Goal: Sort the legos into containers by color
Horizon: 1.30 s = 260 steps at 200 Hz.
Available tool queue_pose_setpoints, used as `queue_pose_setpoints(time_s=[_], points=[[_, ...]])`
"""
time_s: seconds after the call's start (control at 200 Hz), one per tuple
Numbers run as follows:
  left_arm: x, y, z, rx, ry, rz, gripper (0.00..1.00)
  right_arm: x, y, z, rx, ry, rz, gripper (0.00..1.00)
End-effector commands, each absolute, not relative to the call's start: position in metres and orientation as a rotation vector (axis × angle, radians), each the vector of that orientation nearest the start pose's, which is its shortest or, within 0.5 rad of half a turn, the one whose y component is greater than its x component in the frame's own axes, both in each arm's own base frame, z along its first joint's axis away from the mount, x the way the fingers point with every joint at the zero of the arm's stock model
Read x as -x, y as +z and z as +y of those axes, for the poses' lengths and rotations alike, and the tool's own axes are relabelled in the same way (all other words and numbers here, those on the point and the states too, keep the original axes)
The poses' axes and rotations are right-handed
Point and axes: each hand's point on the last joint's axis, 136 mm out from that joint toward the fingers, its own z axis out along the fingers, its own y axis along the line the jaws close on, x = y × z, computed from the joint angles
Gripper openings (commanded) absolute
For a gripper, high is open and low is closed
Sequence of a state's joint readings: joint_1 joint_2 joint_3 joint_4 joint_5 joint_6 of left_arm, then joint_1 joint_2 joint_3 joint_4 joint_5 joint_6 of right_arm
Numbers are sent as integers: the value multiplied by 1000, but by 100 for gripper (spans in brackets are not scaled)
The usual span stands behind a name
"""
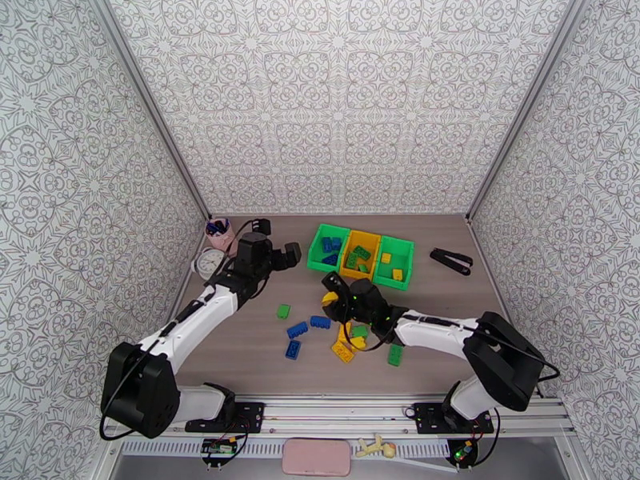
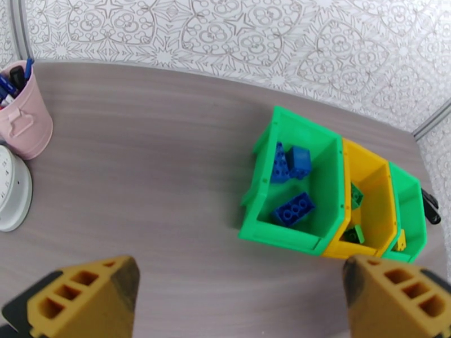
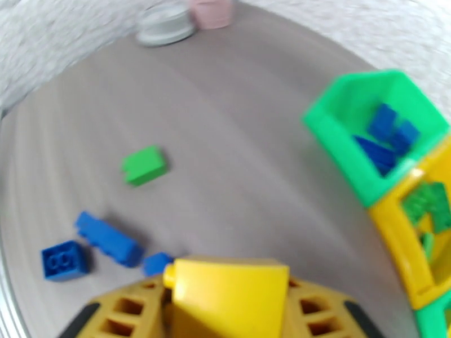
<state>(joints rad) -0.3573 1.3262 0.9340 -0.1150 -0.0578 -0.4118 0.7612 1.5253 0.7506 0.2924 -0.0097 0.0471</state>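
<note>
At six o'clock from the bins (image 2: pixel 282 235), the right gripper (image 3: pixel 225 308) pinches a yellow brick (image 3: pixel 228 285), likely for sorting. The left gripper (image 2: pixel 237 288) hangs spread and empty.

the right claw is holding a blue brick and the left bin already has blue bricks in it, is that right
Not quite. The brick in the right claw is yellow, not blue, as the right wrist view shows. The rest holds: the left bin already has blue bricks in it.
</note>
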Motion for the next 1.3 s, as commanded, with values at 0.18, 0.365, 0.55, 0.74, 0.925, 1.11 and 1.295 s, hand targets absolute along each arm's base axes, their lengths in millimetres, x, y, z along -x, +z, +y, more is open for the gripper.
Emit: queue_pose_setpoints(time_s=[0.18,0.365,0.55,0.74,0.925,1.11,1.295], points=[[-361,208,-163,-117,-351,2041,100,-389,162,200,244,241,2045,27],[-339,193,-191,-202,-386,2091,100,-415,158,159,164,103,2125,27],[-318,169,-223,-263,-407,2156,100,-439,150,126,83,30,2195,28],[-290,148,-253,-371,-437,2227,100,-457,139,115,84,7,2224,29],[-268,132,-270,-417,-467,2336,100,-468,132,113,65,34,2238,30],[-246,119,-283,-490,-495,2453,100,-469,141,113,60,48,2215,49],[-228,100,-288,-577,-441,2598,100,-463,157,111,74,50,2179,70]])
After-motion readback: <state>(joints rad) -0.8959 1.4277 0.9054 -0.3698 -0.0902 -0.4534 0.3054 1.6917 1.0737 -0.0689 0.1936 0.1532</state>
